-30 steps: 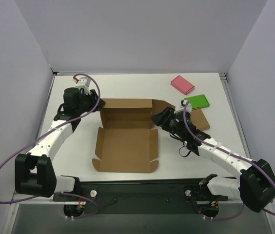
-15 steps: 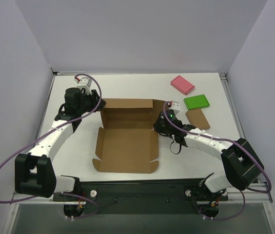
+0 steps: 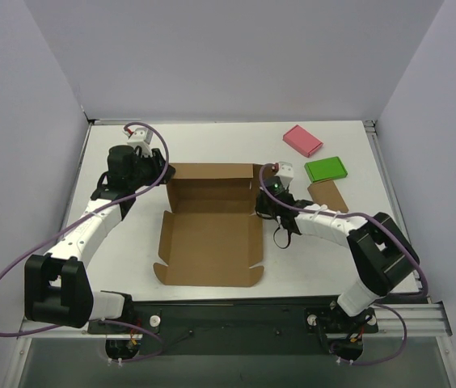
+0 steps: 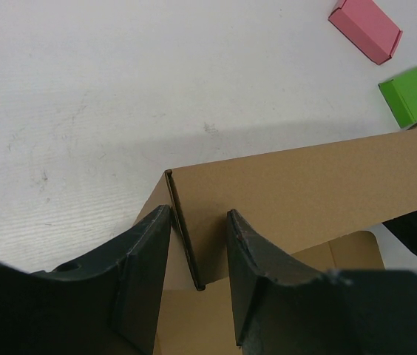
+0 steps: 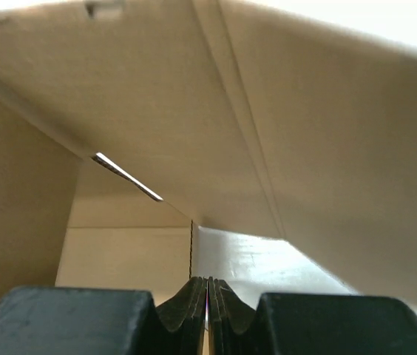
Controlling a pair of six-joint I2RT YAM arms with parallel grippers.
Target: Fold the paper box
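Observation:
The paper box (image 3: 208, 242) lies open in the middle of the table, its brown base flat and its back wall (image 3: 212, 184) raised. My left gripper (image 3: 166, 171) is at the wall's left end. In the left wrist view its open fingers (image 4: 198, 222) straddle the wall's end edge (image 4: 182, 229), which stands nearer the left finger. My right gripper (image 3: 262, 204) is at the box's right side. In the right wrist view it (image 5: 207, 285) is shut with nothing between the tips, and cardboard flaps (image 5: 157, 111) lean over it.
A pink block (image 3: 302, 140), a green block (image 3: 326, 169) and a small brown block (image 3: 327, 195) lie at the back right, just behind my right arm. The pink block (image 4: 365, 29) and the green block (image 4: 414, 94) also show in the left wrist view. White walls enclose the table.
My right gripper has moved left, in against the box's right side, and the arm now covers the right corner flap. My left gripper has stayed at the wall's left end.

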